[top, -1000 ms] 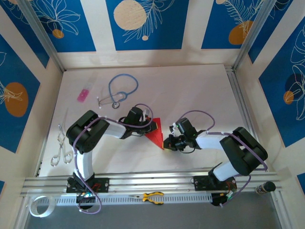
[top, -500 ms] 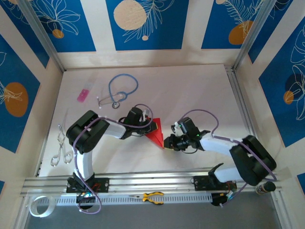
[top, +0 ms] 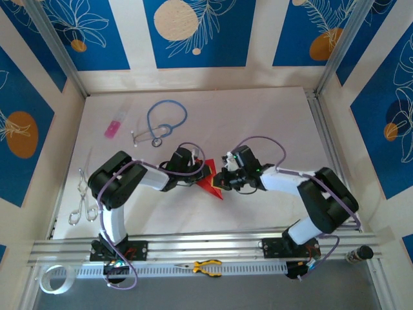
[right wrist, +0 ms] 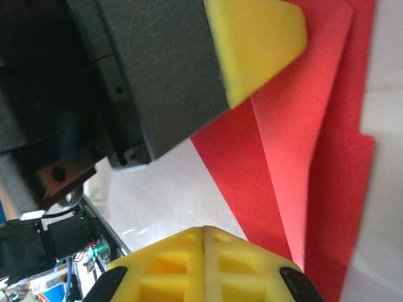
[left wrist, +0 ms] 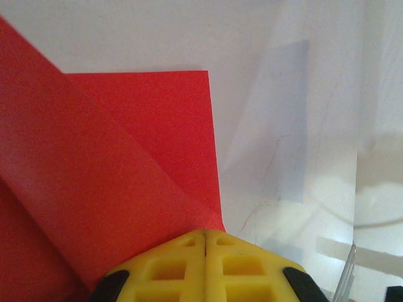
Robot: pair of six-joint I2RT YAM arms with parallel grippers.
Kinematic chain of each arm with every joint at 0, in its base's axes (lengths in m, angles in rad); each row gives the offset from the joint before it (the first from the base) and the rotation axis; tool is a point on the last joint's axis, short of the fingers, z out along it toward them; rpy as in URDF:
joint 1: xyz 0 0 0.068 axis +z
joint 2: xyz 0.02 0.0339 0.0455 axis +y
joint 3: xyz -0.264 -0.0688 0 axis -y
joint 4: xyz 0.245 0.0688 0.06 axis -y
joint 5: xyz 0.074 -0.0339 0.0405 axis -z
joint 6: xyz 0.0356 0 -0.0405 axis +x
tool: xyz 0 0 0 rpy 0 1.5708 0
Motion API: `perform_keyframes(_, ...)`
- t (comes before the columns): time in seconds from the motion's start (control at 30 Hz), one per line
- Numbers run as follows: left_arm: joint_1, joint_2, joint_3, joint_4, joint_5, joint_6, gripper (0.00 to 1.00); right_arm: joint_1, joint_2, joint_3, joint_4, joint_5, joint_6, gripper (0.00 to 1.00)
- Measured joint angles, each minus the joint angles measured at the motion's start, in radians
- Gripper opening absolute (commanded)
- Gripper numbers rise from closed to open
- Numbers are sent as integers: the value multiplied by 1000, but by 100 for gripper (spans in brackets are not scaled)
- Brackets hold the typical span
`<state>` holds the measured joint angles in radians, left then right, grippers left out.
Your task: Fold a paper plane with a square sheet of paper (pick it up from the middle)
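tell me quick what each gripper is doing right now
Left gripper: closed, pinching the folded red paper.
Right gripper: closed at the paper's edge; whether it holds it cannot be told.

You had the left gripper (top: 197,172) and right gripper (top: 223,179) close together mid-table, both at the folded red paper (top: 211,186), a wedge pointing toward the arm bases. Each seemed to touch it, though the jaws were too small to read. A blue stethoscope (top: 165,123) lay well behind them.
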<state>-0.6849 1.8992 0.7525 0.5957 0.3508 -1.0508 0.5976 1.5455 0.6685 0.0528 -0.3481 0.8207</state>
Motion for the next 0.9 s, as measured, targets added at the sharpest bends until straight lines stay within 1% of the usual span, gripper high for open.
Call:
perform_keyframes(0.17, -1, 0, 0, 0, -4, -7, 3, 8, 76, 35, 6, 13, 0, 1)
perform_keyframes(0.37, -1, 0, 0, 0, -4, -14, 3, 8, 105, 38, -9, 39, -2, 1)
perform_keyframes(0.6, -1, 0, 0, 0, -4, -14, 2, 8, 108, -1, 4, 46, 0, 1)
perform_keyframes(0.73, -1, 0, 0, 0, -5, -14, 2, 10, 105, -35, 43, 45, 0, 1)
perform_keyframes(0.9, -1, 0, 0, 0, -5, -14, 2, 10, 77, -70, 65, 50, 0, 1)
